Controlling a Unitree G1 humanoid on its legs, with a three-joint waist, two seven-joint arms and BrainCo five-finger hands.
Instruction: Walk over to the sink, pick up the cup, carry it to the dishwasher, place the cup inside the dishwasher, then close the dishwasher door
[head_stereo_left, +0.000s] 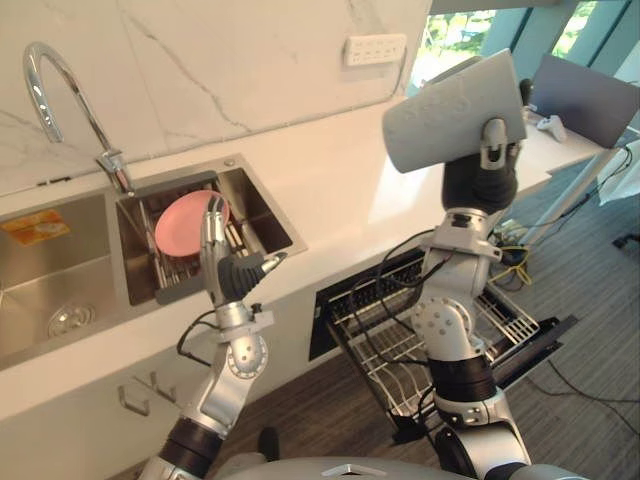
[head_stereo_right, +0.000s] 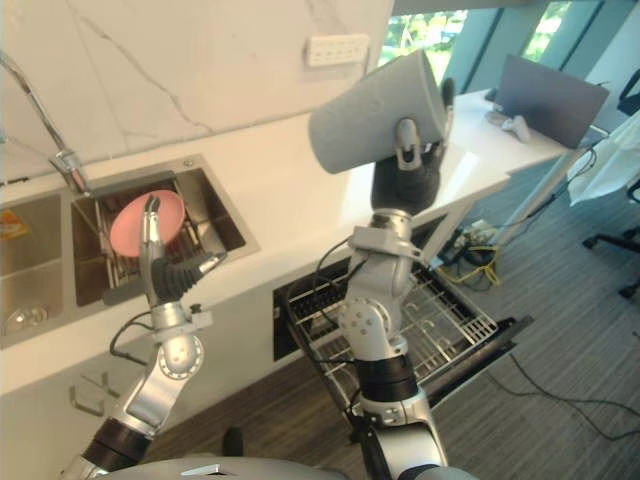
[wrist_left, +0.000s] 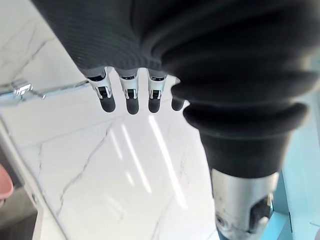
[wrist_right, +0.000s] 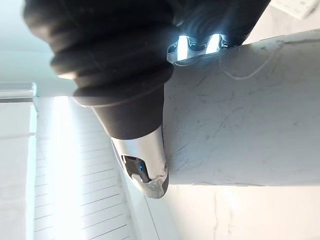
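Cup picked up and clear of the sink; setting it in the dishwasher and closing the door are left to do.
The right hand (head_stereo_left: 492, 165) is clenched round the grey cup (head_stereo_left: 450, 112), thumb across its side, holding it tilted high above the bench's (head_stereo_left: 340, 165) front edge. Below, the dishwasher door (head_stereo_left: 545, 345) hangs open with the rack (head_stereo_left: 385, 345) drawn out. The left hand (head_stereo_left: 216, 245) hovers empty, fingers straight, by the sink (head_stereo_left: 270, 215).

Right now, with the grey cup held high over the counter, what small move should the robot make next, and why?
Probably lower the right robot hand toward the dishwasher rack. The hand is curled round the cup, which is tilted high above the counter, and the rack stands pulled out lower down beside the arm.
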